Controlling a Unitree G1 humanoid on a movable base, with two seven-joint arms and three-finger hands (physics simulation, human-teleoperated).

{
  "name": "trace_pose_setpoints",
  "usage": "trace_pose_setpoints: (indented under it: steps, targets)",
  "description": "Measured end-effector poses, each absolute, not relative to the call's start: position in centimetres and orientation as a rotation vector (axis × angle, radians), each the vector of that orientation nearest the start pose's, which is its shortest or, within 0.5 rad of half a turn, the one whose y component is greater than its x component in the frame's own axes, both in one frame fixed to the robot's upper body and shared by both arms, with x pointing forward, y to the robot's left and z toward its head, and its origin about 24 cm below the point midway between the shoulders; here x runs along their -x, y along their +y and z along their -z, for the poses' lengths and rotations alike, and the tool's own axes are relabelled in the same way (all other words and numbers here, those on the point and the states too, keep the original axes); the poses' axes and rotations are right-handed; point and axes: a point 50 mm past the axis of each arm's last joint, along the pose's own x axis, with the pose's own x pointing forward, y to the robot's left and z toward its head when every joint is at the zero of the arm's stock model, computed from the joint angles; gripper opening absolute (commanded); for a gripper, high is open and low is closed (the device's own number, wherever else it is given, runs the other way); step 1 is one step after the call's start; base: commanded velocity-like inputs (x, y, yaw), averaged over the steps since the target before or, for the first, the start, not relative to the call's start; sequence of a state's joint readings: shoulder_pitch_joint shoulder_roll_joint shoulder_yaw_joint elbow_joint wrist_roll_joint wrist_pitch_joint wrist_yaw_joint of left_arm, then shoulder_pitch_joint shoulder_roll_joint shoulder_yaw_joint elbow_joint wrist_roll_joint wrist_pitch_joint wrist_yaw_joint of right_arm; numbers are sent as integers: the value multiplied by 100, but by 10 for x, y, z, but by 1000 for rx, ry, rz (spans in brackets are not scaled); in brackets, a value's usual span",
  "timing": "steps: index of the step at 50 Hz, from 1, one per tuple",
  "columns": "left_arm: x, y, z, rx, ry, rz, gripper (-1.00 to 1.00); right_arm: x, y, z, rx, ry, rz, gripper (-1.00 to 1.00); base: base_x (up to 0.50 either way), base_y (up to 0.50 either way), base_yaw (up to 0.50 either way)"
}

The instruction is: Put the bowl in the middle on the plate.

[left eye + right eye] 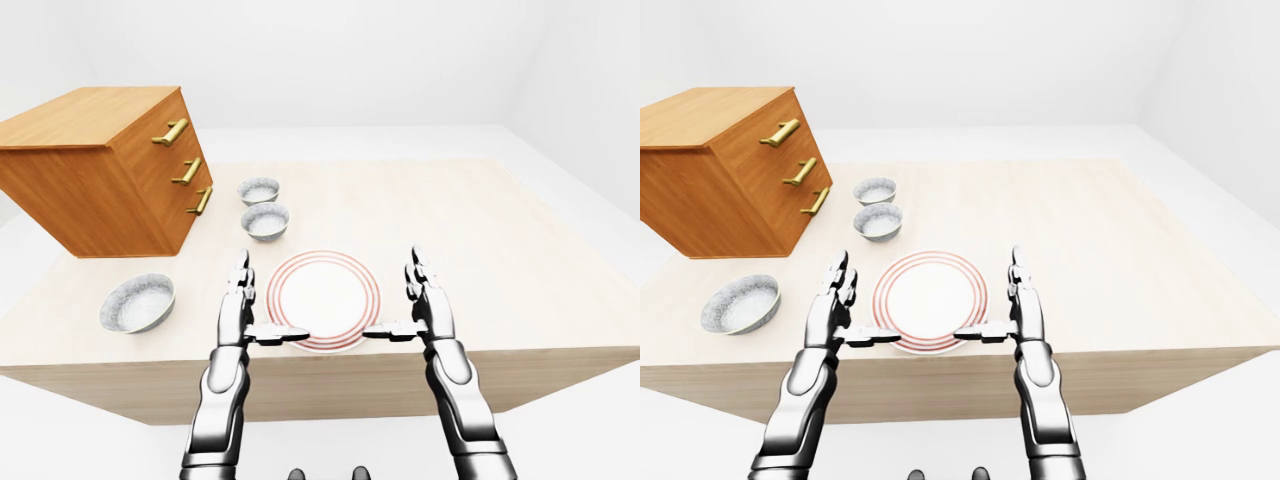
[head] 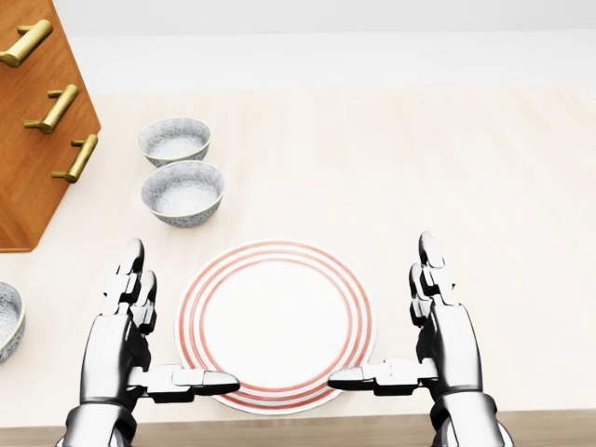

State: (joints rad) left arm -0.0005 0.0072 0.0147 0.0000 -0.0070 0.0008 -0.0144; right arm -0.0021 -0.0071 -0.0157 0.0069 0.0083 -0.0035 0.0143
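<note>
The middle bowl (image 2: pixel 182 193) sits on the table (image 2: pixel 466 186), just beyond the upper-left rim of the plate (image 2: pixel 276 325) in the head view. A second bowl (image 2: pixel 174 142) stands directly above it in that view, near but apart. A third bowl (image 1: pixel 137 303) rests well apart at the left, below the wooden drawer chest (image 1: pixel 100 170).

Handling judgement: the middle bowl appears rigid, glazed and breakable, with a smooth rounded wall likely to slip under a loose hold. Its rim is open and unobstructed; a pinch across the rim, one finger inside and the others outside, looks the most secure hold. It probably weighs little.

The left hand (image 2: pixel 130 326) and right hand (image 2: pixel 438 326) flank the plate, one on each side. Both are spread wide, fingers extended upward in the view, thumbs pointing inward over the plate's lower rim. Neither holds anything.

The table is pale, light-grained wood, flat and matte. The surrounding room is plain white, walls and floor alike.
</note>
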Motion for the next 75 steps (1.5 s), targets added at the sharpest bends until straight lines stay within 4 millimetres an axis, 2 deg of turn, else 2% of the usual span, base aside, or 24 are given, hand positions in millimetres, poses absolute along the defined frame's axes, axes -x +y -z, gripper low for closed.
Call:
trace_pose_setpoints:
  steps: [22, 32, 39, 55, 75]
  targets:
    - [-255, 160, -40, 2, 3, -4, 100, -256, -160, -38, -13, 13, 9, 100, 0, 0, 0]
    - [-263, 162, -30, 0, 3, -2, 100, -256, -159, -39, -15, 11, 6, 100, 0, 0, 0]
    - [-268, 164, -17, 0, 63, 0, 100, -256, -160, -41, -17, 6, 7, 100, 0, 0, 0]
    - [-270, 165, -7, -1, 114, 2, 100, -255, -160, -43, -23, 1, 6, 100, 0, 0, 0]
    - [-261, 161, -23, -11, 33, 8, 100, -255, -161, -44, -26, 0, 0, 100, 0, 0, 0]
